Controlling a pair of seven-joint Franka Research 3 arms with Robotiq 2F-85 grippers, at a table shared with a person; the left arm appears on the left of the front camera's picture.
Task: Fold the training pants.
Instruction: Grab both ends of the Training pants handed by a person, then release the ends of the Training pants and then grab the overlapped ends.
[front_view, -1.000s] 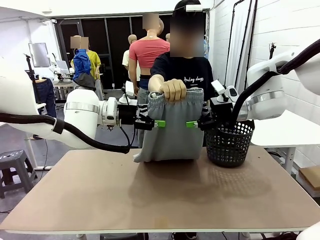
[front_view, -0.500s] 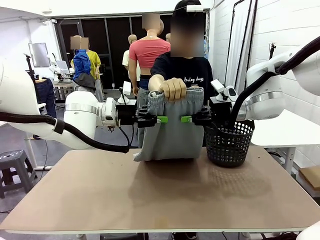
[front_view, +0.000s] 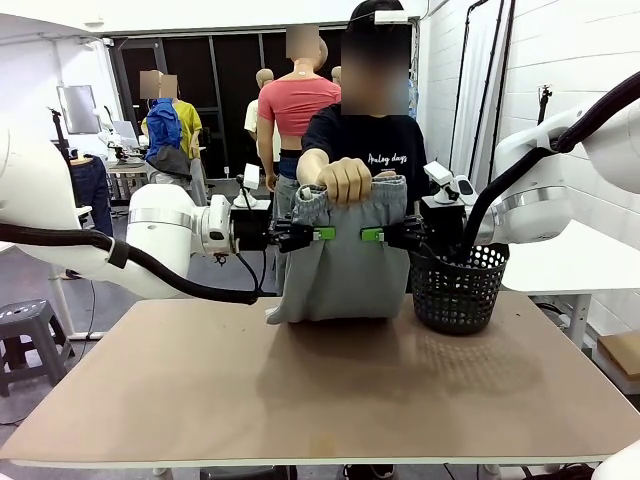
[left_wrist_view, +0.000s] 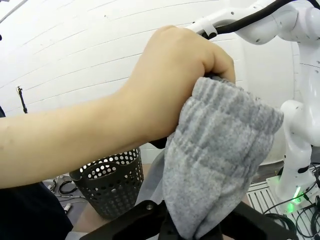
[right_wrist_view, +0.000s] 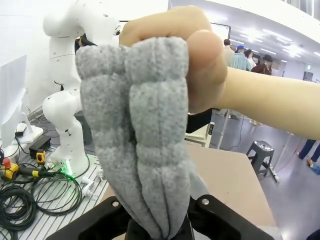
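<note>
**Left claw** (front_view: 323, 233): my fingers are pressed together on the grey pants (front_view: 345, 270), pinching the cloth a little below the waistband, on the side nearer my left arm. In the left wrist view, this claw (left_wrist_view: 187, 232) has a fold of the ribbed grey fabric bunched between its two black fingers.

**Right claw** (front_view: 371, 235): also closed on the pants, pinching the opposite side at about the same height. The two sets of green pads face each other across the cloth. In the right wrist view, this claw (right_wrist_view: 160, 231) has gathered folds rising out of it.

**Pants:** they hang upright between my claws over the far side of the table (front_view: 320, 390), with the lower end down at the tabletop.

**Hand** (front_view: 347, 180): a person's fist grips the gathered waistband from above, just over both pinch points.

**Basket** (front_view: 458, 290): black mesh, standing on the table just beside the pants, under my right wrist.

**Person:** stands at the far edge, behind the pants, in a black T-shirt.
</note>
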